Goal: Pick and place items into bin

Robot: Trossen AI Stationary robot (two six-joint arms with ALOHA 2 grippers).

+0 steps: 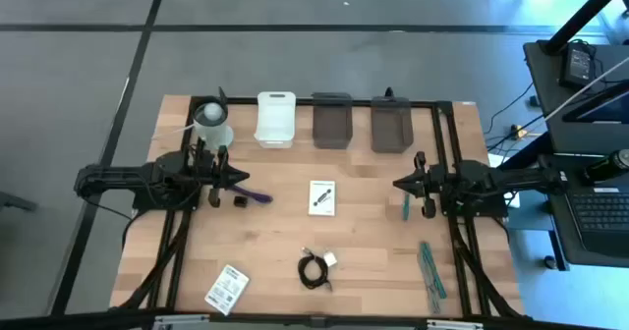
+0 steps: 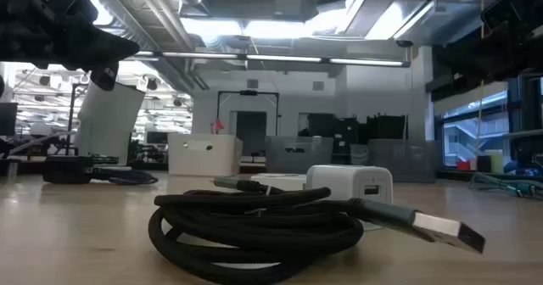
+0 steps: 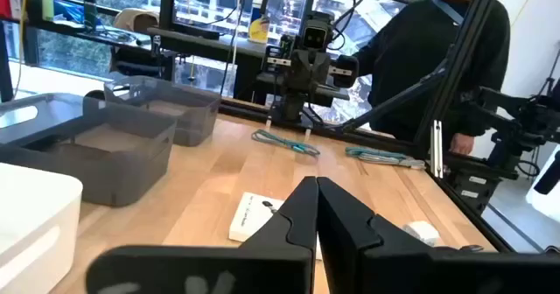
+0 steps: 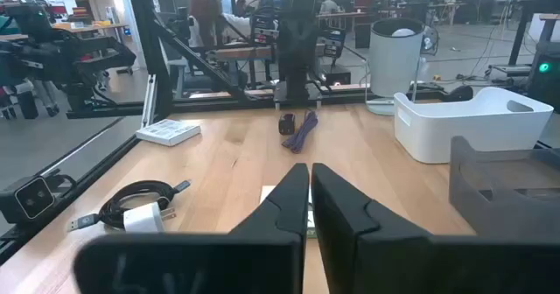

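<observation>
Both my left gripper (image 1: pixel 239 180) and right gripper (image 1: pixel 397 184) hover pressed together, empty, above the wooden worktop (image 1: pixel 369 261) well away from the black coiled cable (image 1: pixel 314 269).

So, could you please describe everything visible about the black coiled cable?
The black coiled cable lies flat on the wooden table, near its front edge and about midway across. It looks braided, wound into several loose loops, with a silver USB plug sticking out to one side. A small white charger block sits against the coil. Neither hand is near it.
</observation>
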